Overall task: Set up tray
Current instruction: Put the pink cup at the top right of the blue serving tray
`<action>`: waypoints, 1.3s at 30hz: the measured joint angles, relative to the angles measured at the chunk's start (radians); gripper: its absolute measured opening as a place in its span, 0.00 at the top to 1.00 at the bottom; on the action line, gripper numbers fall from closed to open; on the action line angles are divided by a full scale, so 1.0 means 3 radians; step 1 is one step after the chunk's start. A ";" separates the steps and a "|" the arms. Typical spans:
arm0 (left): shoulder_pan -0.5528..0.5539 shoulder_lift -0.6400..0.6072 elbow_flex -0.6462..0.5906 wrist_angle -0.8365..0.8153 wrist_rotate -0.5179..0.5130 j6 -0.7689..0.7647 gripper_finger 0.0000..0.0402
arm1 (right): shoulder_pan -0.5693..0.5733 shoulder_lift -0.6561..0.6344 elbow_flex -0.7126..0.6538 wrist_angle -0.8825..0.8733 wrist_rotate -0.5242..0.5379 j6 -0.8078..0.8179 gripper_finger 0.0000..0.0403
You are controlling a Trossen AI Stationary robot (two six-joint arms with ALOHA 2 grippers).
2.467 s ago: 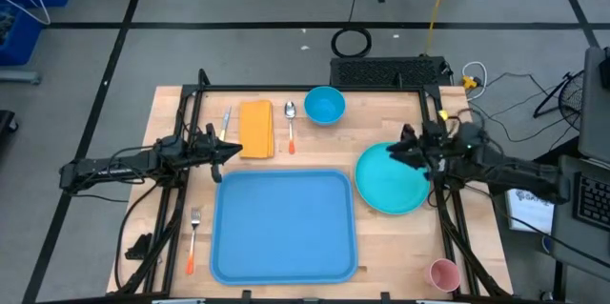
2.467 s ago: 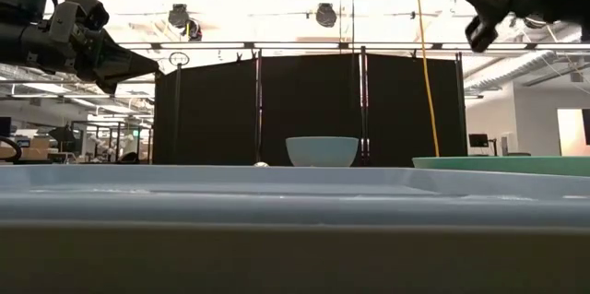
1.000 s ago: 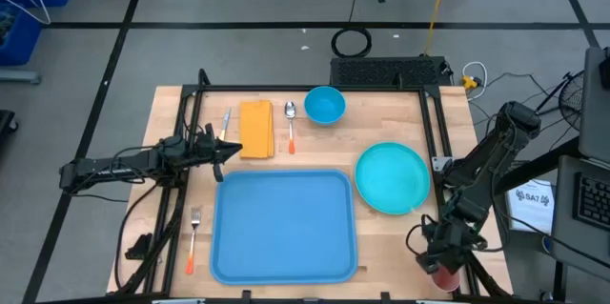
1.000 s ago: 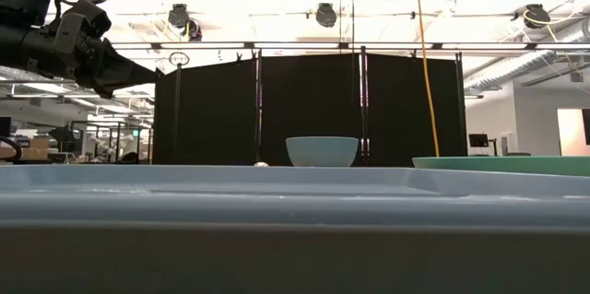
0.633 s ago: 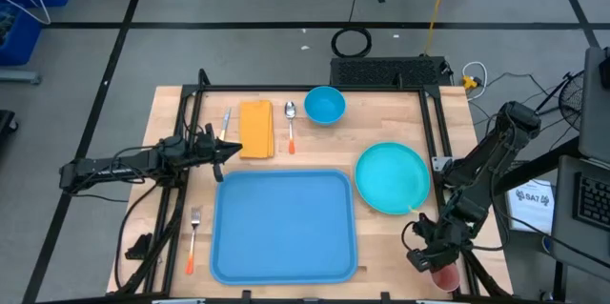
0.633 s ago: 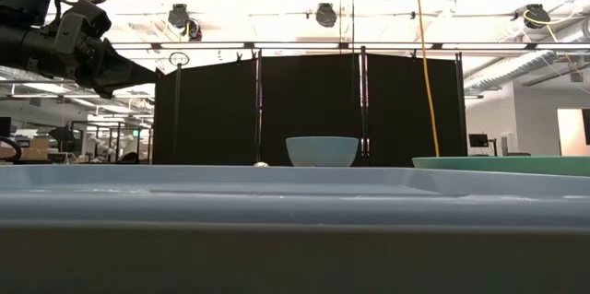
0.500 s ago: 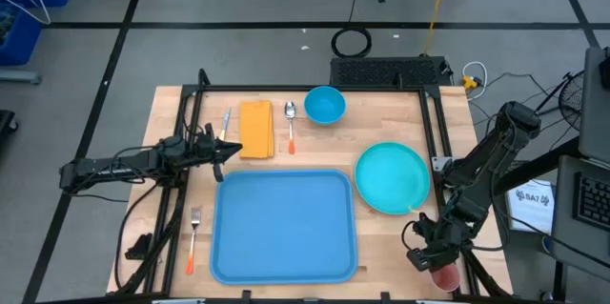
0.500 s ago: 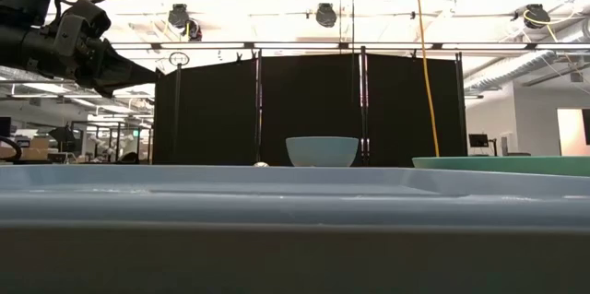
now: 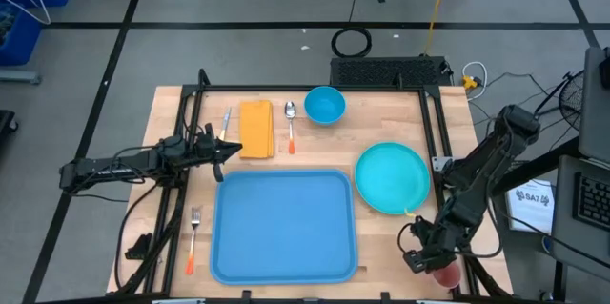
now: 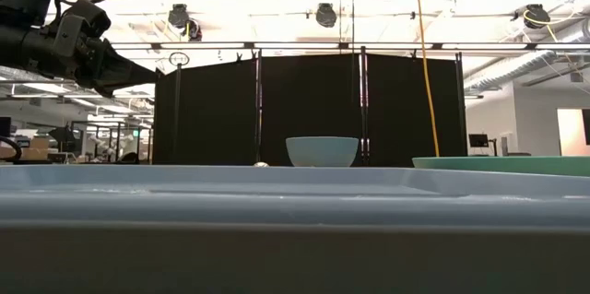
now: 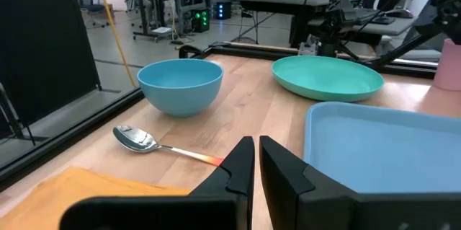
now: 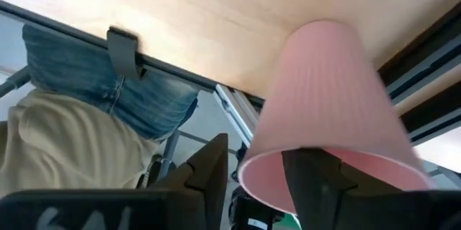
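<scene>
The light-blue tray [image 9: 283,225] lies flat in the table's near middle, with nothing on it. A pink cup [image 9: 446,272] [image 12: 324,100] stands at the near right corner. My right gripper [image 9: 422,257] [image 12: 253,165] is down at its mouth, open by a narrow gap. One finger [image 12: 209,176] is outside the rim [image 12: 243,174] and the other [image 12: 317,179] is by the mouth, with a gap on both sides. My left gripper [image 9: 233,150] [image 11: 253,147] [image 10: 138,71] hovers shut above the table's left side, beside the orange napkin [image 9: 256,129].
A teal plate [image 9: 391,178] sits right of the tray. A blue bowl [image 9: 324,105], spoon [image 9: 290,125] and knife [image 9: 226,123] lie along the far side. A fork [image 9: 193,237] lies left of the tray. A person in jeans [image 12: 108,78] stands beyond the near edge.
My right gripper, which swung from above the plate to the near right corner, has edged a little toward the table's left at the pink cup. The cup stays where it was.
</scene>
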 joint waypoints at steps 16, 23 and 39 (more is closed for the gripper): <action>-0.0001 0.0000 -0.0008 0.0074 -0.0003 -0.0006 0.94 | 0.0008 0.0326 0.0014 0.0000 0.0132 -0.0304 0.97; -0.0001 -0.0001 -0.0008 0.0078 -0.0004 -0.0008 0.94 | -0.0094 0.0275 0.0014 0.0348 0.1263 -0.0887 1.00; -0.0001 0.0000 -0.0008 0.0081 -0.0011 -0.0006 0.94 | -0.1614 -0.0076 -0.0002 0.1657 0.2348 -0.4836 1.00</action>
